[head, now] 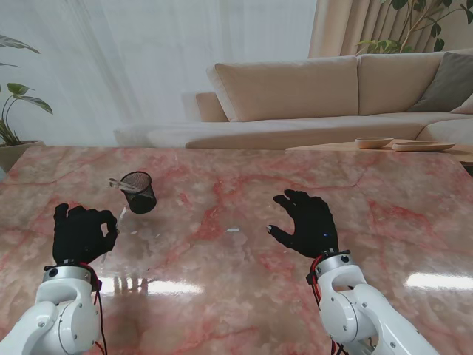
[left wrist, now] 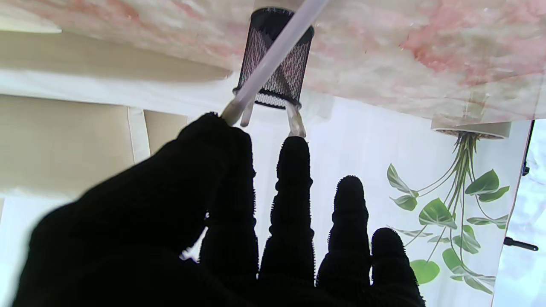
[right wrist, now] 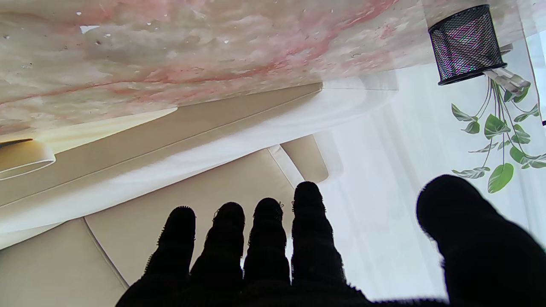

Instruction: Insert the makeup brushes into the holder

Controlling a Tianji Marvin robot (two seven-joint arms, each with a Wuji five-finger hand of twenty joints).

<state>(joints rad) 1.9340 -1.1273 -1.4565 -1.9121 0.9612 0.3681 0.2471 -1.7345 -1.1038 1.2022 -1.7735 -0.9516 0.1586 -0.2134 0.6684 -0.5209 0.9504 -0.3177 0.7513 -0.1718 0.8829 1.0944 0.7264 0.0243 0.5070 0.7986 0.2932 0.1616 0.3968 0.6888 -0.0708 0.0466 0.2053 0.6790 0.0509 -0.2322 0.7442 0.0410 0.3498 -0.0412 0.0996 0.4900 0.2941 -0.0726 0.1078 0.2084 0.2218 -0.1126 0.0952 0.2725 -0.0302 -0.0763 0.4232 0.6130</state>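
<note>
So nearest to me, the left hand (head: 83,232) is curled around a pale, see-through makeup brush (left wrist: 273,57), pinched between thumb and forefinger as far as the left wrist view shows, with the other fingers loosely extended. The brush's long axis runs from that pinch out toward the holder (head: 138,192), angled away from me and a bit to the right, tilted rather than upright; its far end goes out of that view, so I can't tell if the tip touches the table (head: 244,266) beside the holder. I also can't say which end is bristles. The right hand (head: 307,222) is well to the right of the holder, fingers spread and nothing in it, just hovering over the marble. A little farther out sits the holder itself, a black mesh cup standing upright, and it already has at least one clear-handled brush in it (head: 122,185), leaning out over the rim on the holder's left side; the left wrist view hints at two stubs sticking out, but I wouldn't swear to it. My read: partly done, one brush in hand not yet in. A tiny pale speck (head: 233,230) lies to the right of the holder, too small to identify.
</note>
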